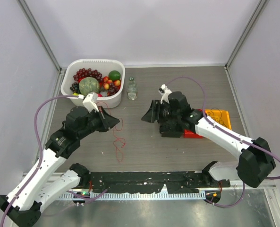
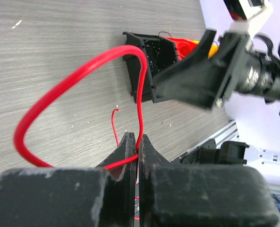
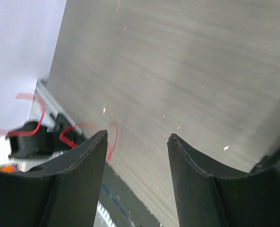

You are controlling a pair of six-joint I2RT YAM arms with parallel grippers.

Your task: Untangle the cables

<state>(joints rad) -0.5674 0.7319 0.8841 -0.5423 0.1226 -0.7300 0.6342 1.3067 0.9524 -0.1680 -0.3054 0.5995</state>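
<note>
My left gripper (image 1: 113, 122) is shut on a thin bright red cable (image 2: 59, 90). In the left wrist view the cable is pinched between the closed jaws (image 2: 136, 141) and arcs out in a wide loop. In the top view the rest of the red cable (image 1: 119, 142) hangs down and curls on the table. My right gripper (image 1: 146, 116) is open and empty, facing the left one across a gap. Its fingers (image 3: 85, 156) stand wide apart over bare table, and the red cable (image 3: 112, 142) shows blurred beyond them. I see no dark cable clearly.
A white basket (image 1: 72, 78) of fruit stands at the back left, with a small bottle (image 1: 131, 89) beside it. Under the right arm sit a black open box (image 1: 170, 128), a red tray (image 1: 194, 135) and an orange tray (image 1: 220, 117) holding thin wires.
</note>
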